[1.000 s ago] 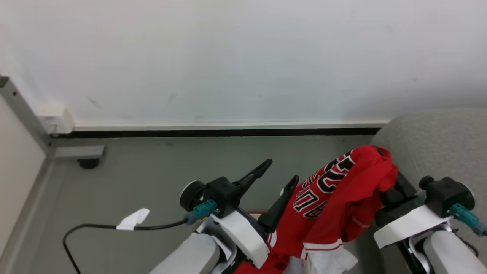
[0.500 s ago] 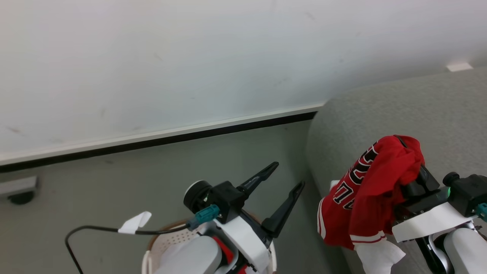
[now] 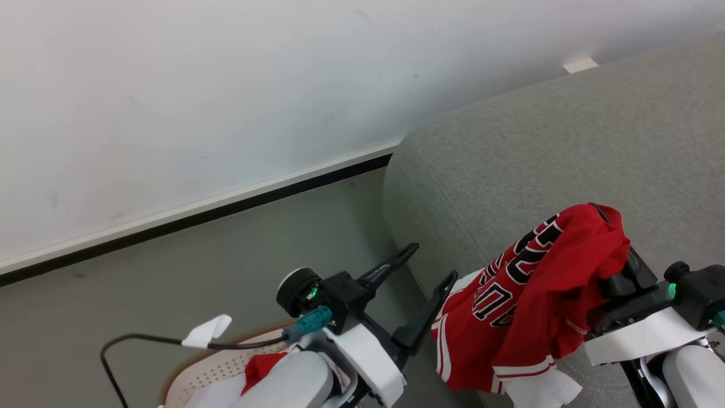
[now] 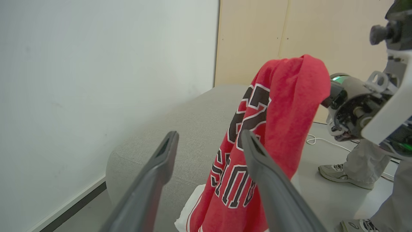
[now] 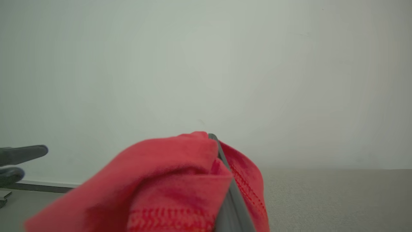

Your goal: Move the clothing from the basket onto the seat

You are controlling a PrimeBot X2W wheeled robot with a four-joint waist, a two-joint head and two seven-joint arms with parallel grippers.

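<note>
Clothing shows as two red pieces. At seven o'clock in the head view, the basket [image 3: 207, 371] shows its perforated cream wall and brown rim at the bottom edge. A red garment [image 3: 259, 364] lies inside it, partly hidden behind the left arm [image 3: 289, 382]. A black cable [image 3: 141, 338] with a white tag runs toward that arm.

Toward six o'clock the left gripper [image 3: 435, 260] is released. Its two dark fingers are spread wide and point to one o'clock over the grey floor [image 3: 226, 255], with nothing between them.

At four o'clock hangs the jersey [image 3: 527, 300], red with black, white-edged figures and a striped hem. It hangs bunched from the right gripper [image 5: 214, 140], which is clenched on a fold at its top. In the right wrist view the cloth wraps over both sides of the closed fingers. White cloth [image 3: 541, 391] shows beneath the hem.

The jersey hangs in front of the rounded end of the seat [image 3: 566, 141], which fills the head view from one to four o'clock. Whether the lower cloth touches the upholstery I cannot tell.

In the left wrist view, at four o'clock, a person's shoe [image 4: 341, 172] stands on the floor beyond the jersey.
</note>
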